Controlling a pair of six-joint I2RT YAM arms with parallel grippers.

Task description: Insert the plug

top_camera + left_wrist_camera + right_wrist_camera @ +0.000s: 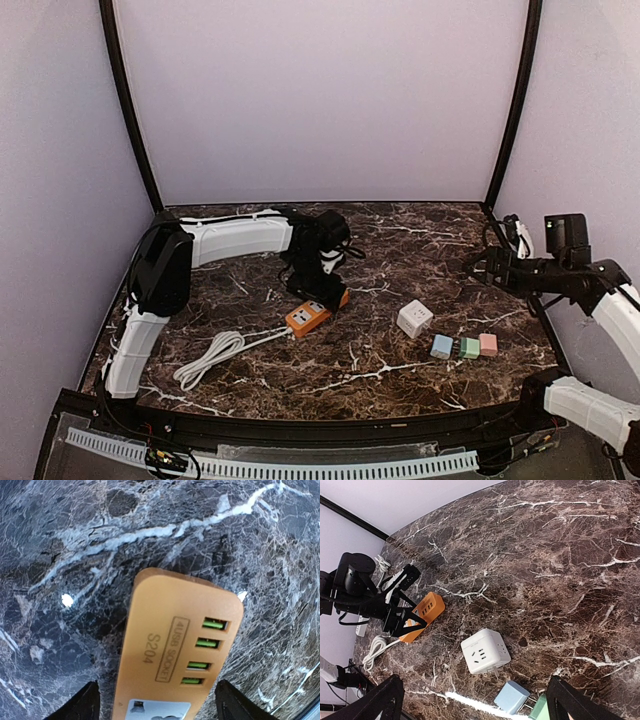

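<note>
My left gripper [157,700] is spread astride the power strip [312,315], right gripper [480,700] spread too; white cube plug [414,318] right of the strip looks light, rigid, slick, so I'd pinch its flat sides.

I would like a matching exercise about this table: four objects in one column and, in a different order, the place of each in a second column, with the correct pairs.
Objects
1. orange power strip
2. white cube adapter
3. coiled white cable
4. pink plug

Places
A. right end of the row, next to the green plug
B. front left, beside the left arm
C. just behind and left of the blue plug
D. below the left gripper

Pairs: 1-D, 2-C, 3-B, 4-A
</note>
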